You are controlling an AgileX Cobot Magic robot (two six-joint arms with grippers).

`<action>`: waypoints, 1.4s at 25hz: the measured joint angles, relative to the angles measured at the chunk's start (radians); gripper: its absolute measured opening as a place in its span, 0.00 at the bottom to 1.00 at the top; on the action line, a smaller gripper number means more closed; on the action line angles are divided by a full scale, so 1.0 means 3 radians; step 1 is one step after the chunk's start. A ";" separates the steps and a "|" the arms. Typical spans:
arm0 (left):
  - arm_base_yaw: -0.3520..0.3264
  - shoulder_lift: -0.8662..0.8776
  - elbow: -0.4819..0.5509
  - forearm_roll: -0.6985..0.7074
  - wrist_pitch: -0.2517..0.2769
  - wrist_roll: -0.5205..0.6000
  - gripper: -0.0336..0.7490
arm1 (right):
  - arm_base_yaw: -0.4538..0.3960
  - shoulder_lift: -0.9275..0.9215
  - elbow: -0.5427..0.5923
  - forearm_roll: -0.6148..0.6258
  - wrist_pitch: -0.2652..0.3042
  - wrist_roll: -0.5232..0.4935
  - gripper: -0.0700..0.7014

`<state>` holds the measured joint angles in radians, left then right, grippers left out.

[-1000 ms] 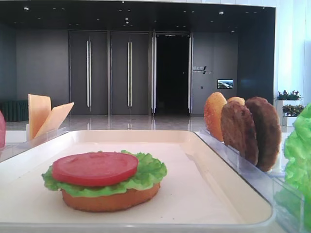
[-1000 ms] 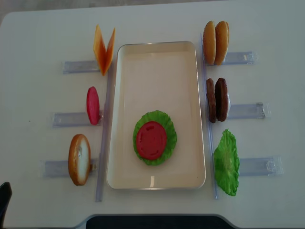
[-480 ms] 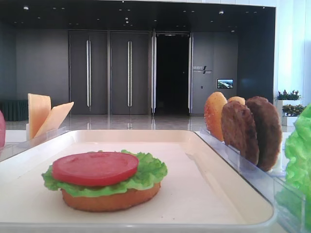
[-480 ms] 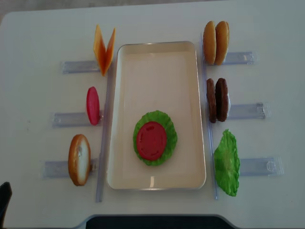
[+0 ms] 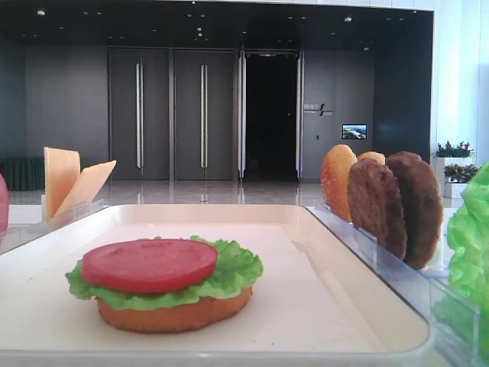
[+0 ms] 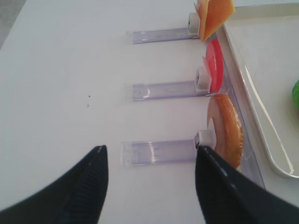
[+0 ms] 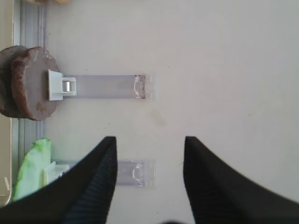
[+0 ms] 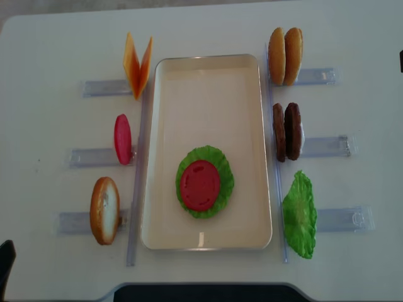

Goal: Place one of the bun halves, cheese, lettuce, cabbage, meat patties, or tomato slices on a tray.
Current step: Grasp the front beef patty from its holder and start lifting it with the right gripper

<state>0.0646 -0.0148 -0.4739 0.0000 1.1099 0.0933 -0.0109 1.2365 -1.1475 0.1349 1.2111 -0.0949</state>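
On the cream tray [image 8: 208,82] lies a stack: bun half [image 5: 172,313], lettuce [image 8: 221,165] and a tomato slice [image 8: 200,184] on top. Two meat patties [image 8: 286,131] and two bun halves [image 8: 284,55] stand on edge right of the tray, with a lettuce leaf [image 8: 299,214] below them. Cheese [image 8: 137,65], a tomato slice [image 8: 123,138] and a bun half [image 8: 104,209] stand on the left. My right gripper [image 7: 149,140] hangs open and empty over bare table right of the patties [image 7: 28,84]. My left gripper [image 6: 150,149] is open, left of the bun half [image 6: 229,130].
Clear plastic holder rails [image 8: 324,146] stick out from each food item on both sides of the tray. A long clear strip [image 8: 133,207] runs along the tray's left side. A dark part of an arm [image 8: 5,264] shows at the bottom left corner.
A dark sliver has come into the overhead view at the right edge, level with the bun halves. The food and the tray have not moved.
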 joint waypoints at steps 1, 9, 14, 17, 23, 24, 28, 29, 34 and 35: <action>0.0000 0.0000 0.0000 0.0000 0.0000 0.0000 0.62 | 0.0000 0.0052 -0.0036 0.0000 0.0016 0.0005 0.54; 0.0000 0.0000 0.0000 0.0000 0.0000 0.0000 0.62 | 0.0107 0.0130 -0.0092 -0.0010 0.0033 0.0005 0.54; 0.0000 0.0000 0.0000 0.0000 0.0000 0.0000 0.62 | 0.0675 0.0130 -0.0092 -0.0036 0.0033 0.0175 0.54; 0.0000 0.0000 0.0000 0.0000 0.0000 0.0000 0.62 | 0.1139 0.0130 -0.0092 -0.0069 0.0029 0.0374 0.54; 0.0000 0.0000 0.0000 0.0000 0.0000 0.0000 0.62 | 0.1813 0.0282 -0.0200 -0.0226 -0.0006 0.0856 0.54; 0.0000 0.0000 0.0000 0.0000 0.0000 0.0000 0.62 | 0.1855 0.0312 -0.0226 -0.0229 -0.0014 0.0909 0.54; 0.0000 0.0000 0.0000 0.0000 0.0000 0.0000 0.62 | 0.1901 0.0435 -0.0296 -0.0236 -0.0063 0.1044 0.54; 0.0000 0.0000 0.0000 0.0000 0.0000 0.0000 0.62 | 0.1901 0.0461 -0.0299 -0.0240 -0.0094 0.1050 0.54; 0.0000 0.0000 0.0000 0.0000 0.0000 0.0000 0.62 | 0.1901 0.0623 -0.0360 -0.0240 -0.0230 0.1101 0.57; 0.0000 0.0000 0.0000 0.0000 0.0000 0.0000 0.62 | 0.1901 0.0661 -0.0396 -0.0237 -0.0241 0.1131 0.58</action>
<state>0.0646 -0.0148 -0.4739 0.0000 1.1099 0.0933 0.5595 1.4349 -1.2664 0.0638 1.1389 0.2444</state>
